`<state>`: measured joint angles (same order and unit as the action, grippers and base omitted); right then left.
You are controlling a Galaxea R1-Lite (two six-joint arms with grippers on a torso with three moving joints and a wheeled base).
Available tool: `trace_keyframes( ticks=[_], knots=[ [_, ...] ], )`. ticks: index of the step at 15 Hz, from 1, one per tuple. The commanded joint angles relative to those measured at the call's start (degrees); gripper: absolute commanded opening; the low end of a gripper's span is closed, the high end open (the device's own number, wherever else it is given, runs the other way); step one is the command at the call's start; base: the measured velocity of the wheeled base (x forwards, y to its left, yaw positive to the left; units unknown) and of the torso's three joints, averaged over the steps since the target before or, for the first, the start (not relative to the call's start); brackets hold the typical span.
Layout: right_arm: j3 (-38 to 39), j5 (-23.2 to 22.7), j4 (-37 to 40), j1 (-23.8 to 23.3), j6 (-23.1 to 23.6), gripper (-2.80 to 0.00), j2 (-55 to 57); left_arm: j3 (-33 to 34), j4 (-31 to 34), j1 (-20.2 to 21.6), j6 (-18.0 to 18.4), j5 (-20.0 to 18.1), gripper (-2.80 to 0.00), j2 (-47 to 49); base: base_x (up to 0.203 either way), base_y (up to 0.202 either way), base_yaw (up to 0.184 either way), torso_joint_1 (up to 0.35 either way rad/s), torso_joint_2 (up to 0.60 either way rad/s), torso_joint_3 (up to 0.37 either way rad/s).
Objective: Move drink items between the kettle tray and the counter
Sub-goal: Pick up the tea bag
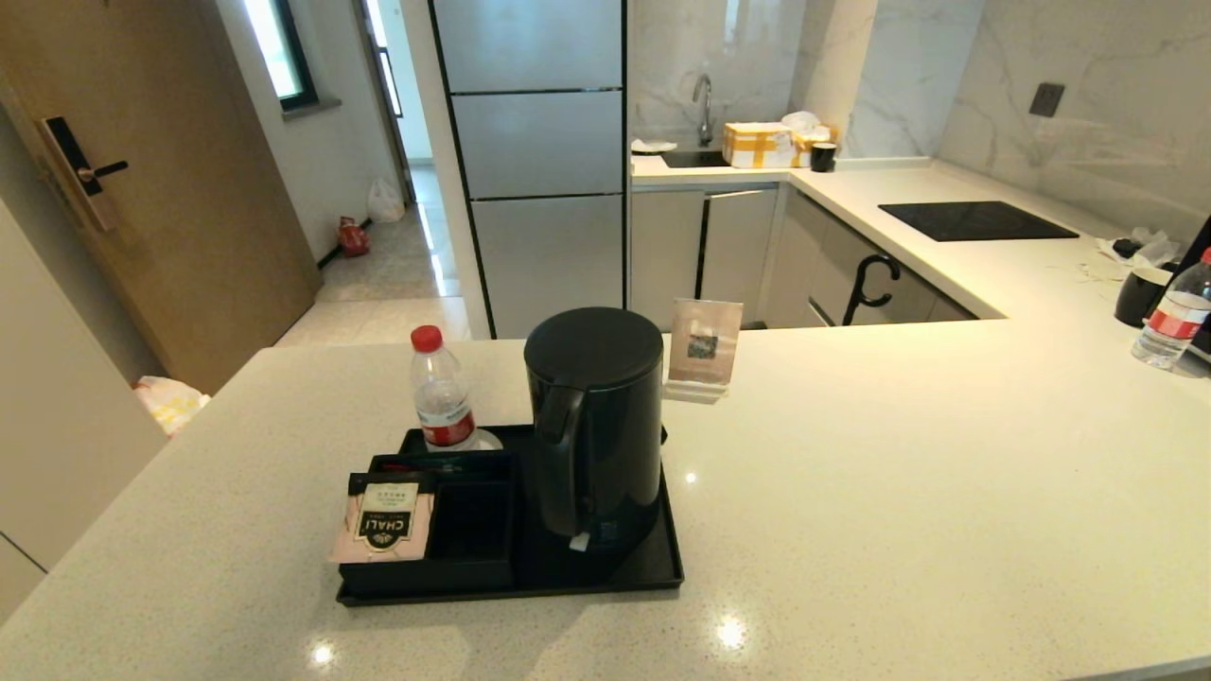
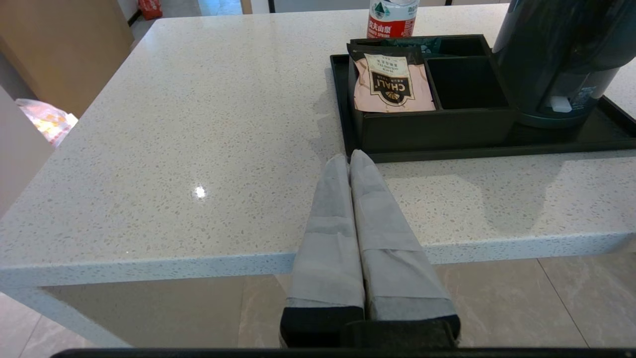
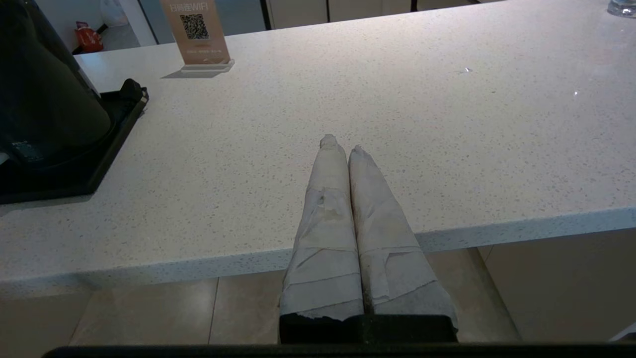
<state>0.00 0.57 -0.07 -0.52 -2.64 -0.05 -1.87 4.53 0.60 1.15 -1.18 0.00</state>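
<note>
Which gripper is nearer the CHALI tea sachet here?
Left. The left gripper, shut, points toward the kettle tray just before the tea sachet. The right gripper, shut, is off beyond the kettle.

Kitchen: marble-veined walls (image 1: 1088,57), grey refrigerator (image 1: 535,161), sink with tap (image 1: 702,109), black hob (image 1: 974,220), wooden door (image 1: 142,189), tiled floor (image 1: 397,284). Daylight is coming through a window (image 1: 279,47); ceiling lights are glinting off the speckled white surface (image 1: 899,473).

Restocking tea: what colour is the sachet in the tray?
Pale pink sachet, black band; left wrist view.
</note>
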Motion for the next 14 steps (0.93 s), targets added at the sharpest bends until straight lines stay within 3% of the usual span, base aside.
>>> trace_keyframes(
  ticks=[1, 14],
  knots=[
    [-0.09, 0.04, -0.01, 0.0, 0.0, -2.8, 0.05, 0.02, 0.04, 0.02, 0.0, 0.03, -2.8, -0.09, 0.0, 0.0, 0.0, 0.0, 0.0, 0.0],
    [-0.07, 0.0, -0.01, 0.0, 0.0, -2.8, 0.05, 0.02, 0.04, 0.02, 0.35, 0.03, -2.8, 0.0, 0.0, 0.0, 0.0, 0.0, 0.0, 0.0]
  ],
)
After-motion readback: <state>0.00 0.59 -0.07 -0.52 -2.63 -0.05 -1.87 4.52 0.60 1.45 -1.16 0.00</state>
